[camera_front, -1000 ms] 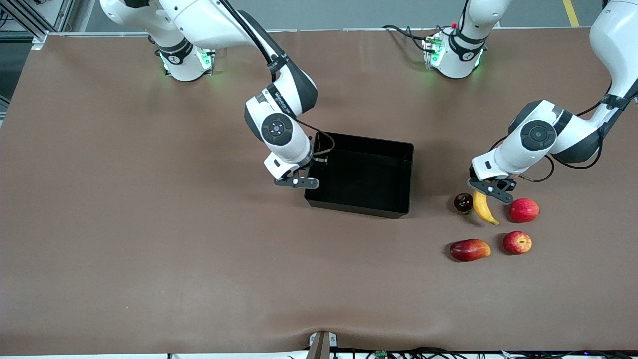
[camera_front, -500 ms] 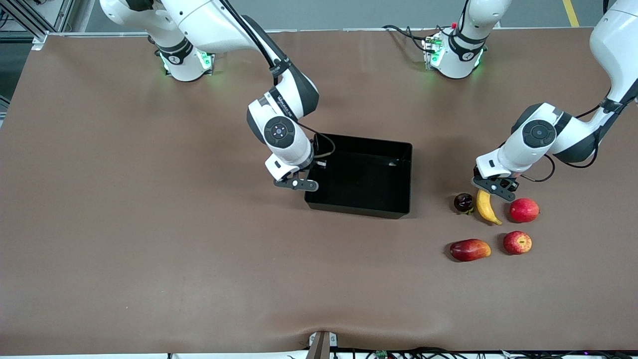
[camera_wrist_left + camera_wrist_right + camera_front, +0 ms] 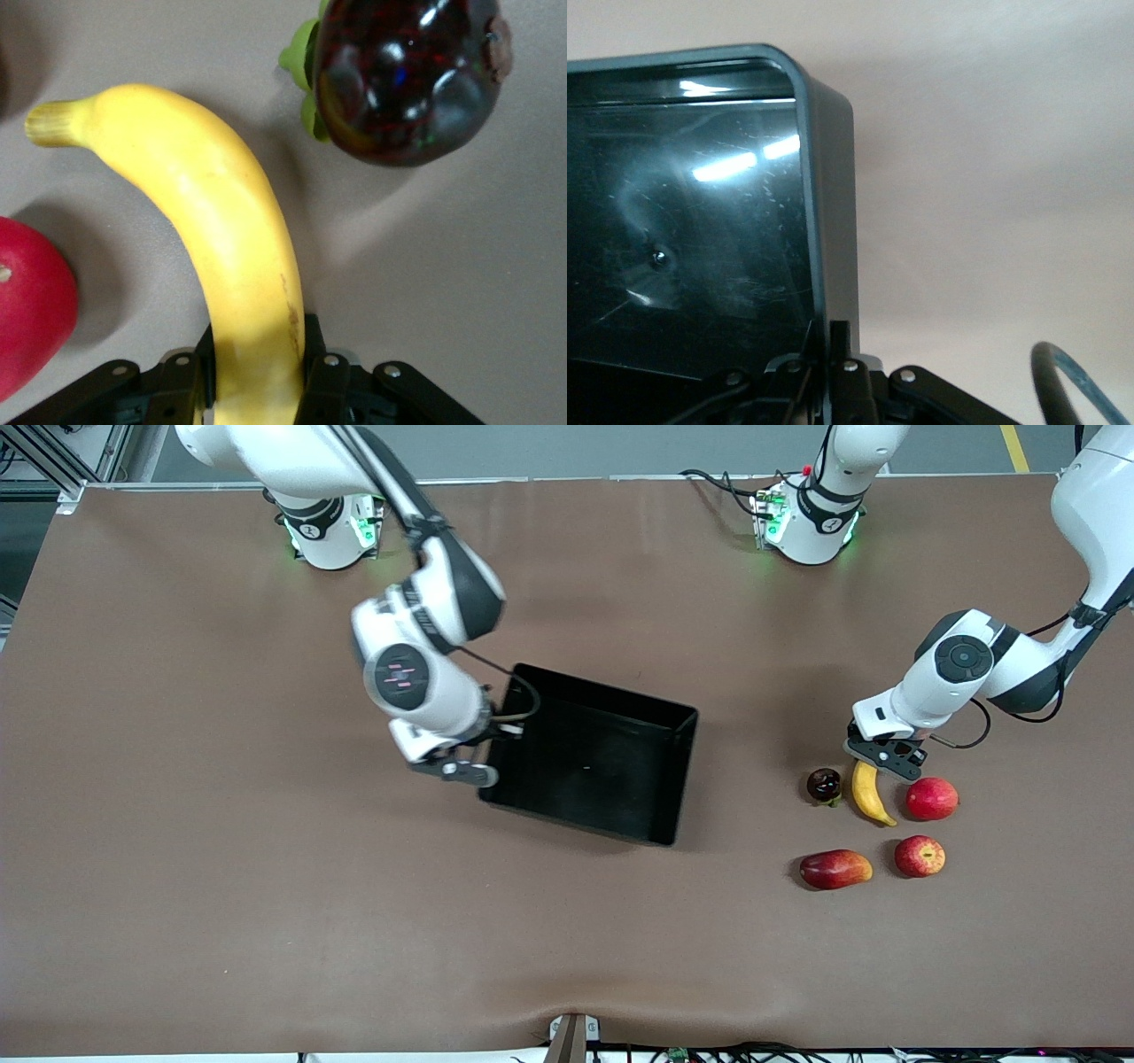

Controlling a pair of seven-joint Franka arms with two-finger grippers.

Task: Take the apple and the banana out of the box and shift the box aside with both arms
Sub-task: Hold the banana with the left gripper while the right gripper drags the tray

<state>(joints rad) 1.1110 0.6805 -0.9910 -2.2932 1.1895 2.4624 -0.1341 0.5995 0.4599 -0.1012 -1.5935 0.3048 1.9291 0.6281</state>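
Observation:
The black open-topped box (image 3: 595, 755) hangs tilted above mid-table. My right gripper (image 3: 483, 764) is shut on its wall at the right arm's end; in the right wrist view the fingers pinch that wall (image 3: 833, 266). The yellow banana (image 3: 868, 793) lies toward the left arm's end. My left gripper (image 3: 889, 758) is shut on its end farther from the front camera; the left wrist view shows the banana (image 3: 230, 239) between the fingers. A streaked red apple (image 3: 920, 856) lies nearer the front camera than the banana.
A dark cherry-like fruit (image 3: 824, 785) lies beside the banana and shows in the left wrist view (image 3: 407, 75). A plain red apple (image 3: 931, 798) lies on the banana's other flank. A red-yellow mango (image 3: 834, 869) lies beside the streaked apple.
My right gripper has lifted and carried the box toward the right arm's end and nearer the front camera, turning it. My left gripper has lowered the banana to the table, and the banana has turned a little.

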